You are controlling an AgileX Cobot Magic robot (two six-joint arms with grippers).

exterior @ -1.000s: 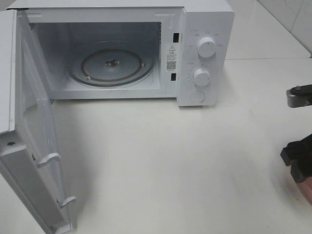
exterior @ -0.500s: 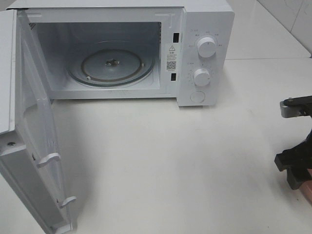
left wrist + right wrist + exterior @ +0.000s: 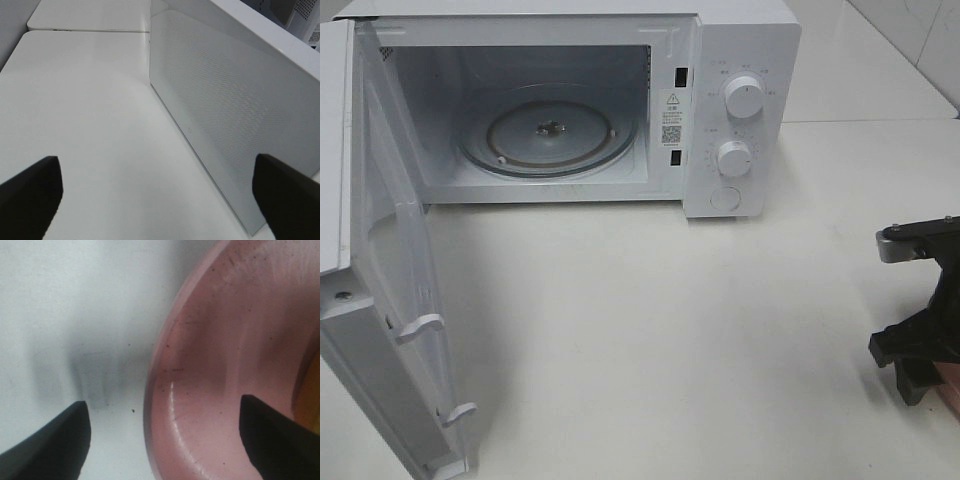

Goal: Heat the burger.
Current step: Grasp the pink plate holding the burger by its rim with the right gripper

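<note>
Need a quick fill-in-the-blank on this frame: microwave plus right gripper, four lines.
1. The microwave door stands ____.
2. The glass turntable inside is ____.
3. The control panel carries ____ white knobs.
4. The right gripper, jaws apart, straddles the rim of a ____ plate.
Missing words: open; empty; two; pink.

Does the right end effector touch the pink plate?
Cannot tell. In the right wrist view the end effector straddles the rim of the pink plate, one finger over the table, one over the plate, but neither contact nor gap shows plainly.
</note>
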